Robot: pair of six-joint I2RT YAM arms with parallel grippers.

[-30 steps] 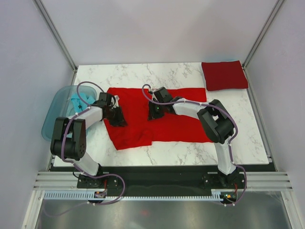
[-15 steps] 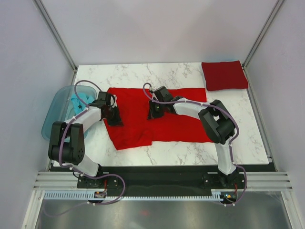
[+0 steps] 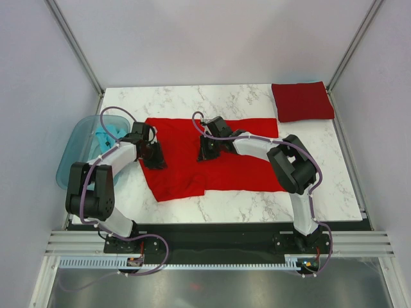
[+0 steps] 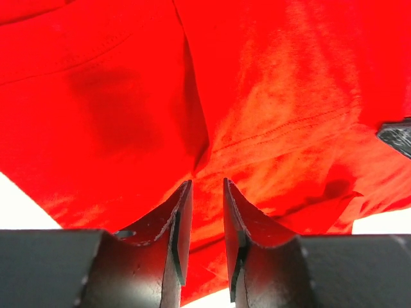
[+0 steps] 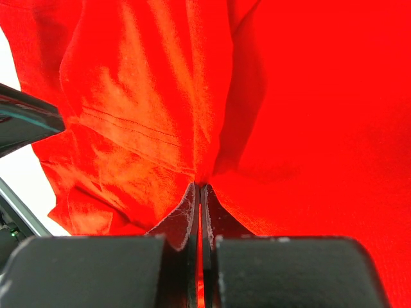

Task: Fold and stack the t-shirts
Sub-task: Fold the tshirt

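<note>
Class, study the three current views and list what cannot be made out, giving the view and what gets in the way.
1. Top view: the teal cloth in the translucent blue plastic tub, partly covered by the left arm; its shape is unclear.
2. Left wrist view: whether the left gripper, fingers parted, touches cloth; too close to judge.
3. Both wrist views: the outline of the bright red t-shirt, cut off by the frame edges.

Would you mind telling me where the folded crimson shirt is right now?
In the top view, the crimson shirt lies at the far right corner of the table, just past the far right corner of the spread red shirt.
</note>
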